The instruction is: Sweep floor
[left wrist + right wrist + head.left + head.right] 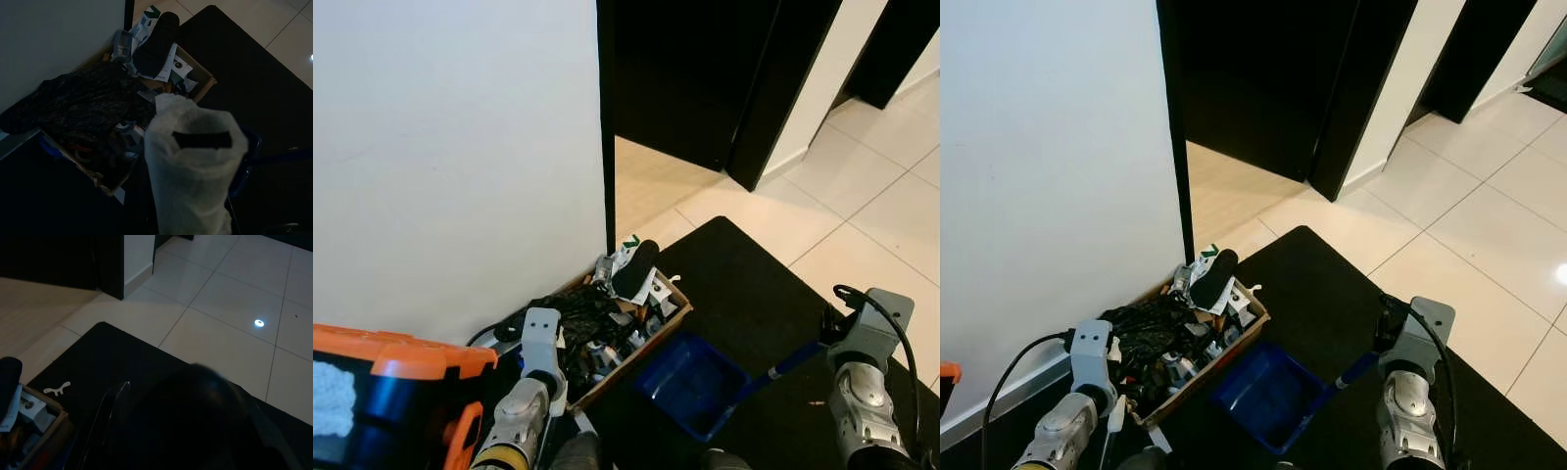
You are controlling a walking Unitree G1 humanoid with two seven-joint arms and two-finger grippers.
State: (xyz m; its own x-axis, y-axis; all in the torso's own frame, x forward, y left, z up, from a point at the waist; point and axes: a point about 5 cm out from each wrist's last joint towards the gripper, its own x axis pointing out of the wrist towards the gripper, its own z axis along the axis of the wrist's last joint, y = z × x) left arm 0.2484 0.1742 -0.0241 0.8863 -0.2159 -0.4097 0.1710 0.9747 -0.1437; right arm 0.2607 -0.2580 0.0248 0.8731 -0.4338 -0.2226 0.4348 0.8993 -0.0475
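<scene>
- Left eye view: a cardboard box (607,328) stands on the black mat (754,294) against the white wall (450,157), crammed with black bags, wrappers and a dark shoe-like item (634,268) on top.
- Just beside the box on the mat, a blue dustpan (690,384); its blue handle (793,364) runs up to the right arm's wrist, where the right gripper (837,328) sits. The fingers are hidden behind the wrist housing, so I cannot tell whether they clasp the handle.
- The left arm (533,377) reaches up at the box's near side; an orange and blue object (391,397) fills the lower left corner.
- Right eye view: same layout. A dark doorway (1263,78) opens past the wall's edge, with pale floor tiles (1489,196) beyond the mat. A black cable (1018,367) loops off the left arm.
- Left wrist view: dim. A white cloth-wrapped cylinder (193,166), with a dark slot in its top, stands up before the camera, over the box's near edge. The left gripper's fingers cannot be made out, so its state cannot be told. The dustpan's blue rim (252,147) peeps out behind the cylinder.
- Right wrist view: very dark. A rounded black mass (195,426) blocks the lower part; the mat's corner, a small white scrap (57,389) lying on the mat, and the box's corner (34,423) can be made out. A bright light spot (259,323) reflects on the tiles.
</scene>
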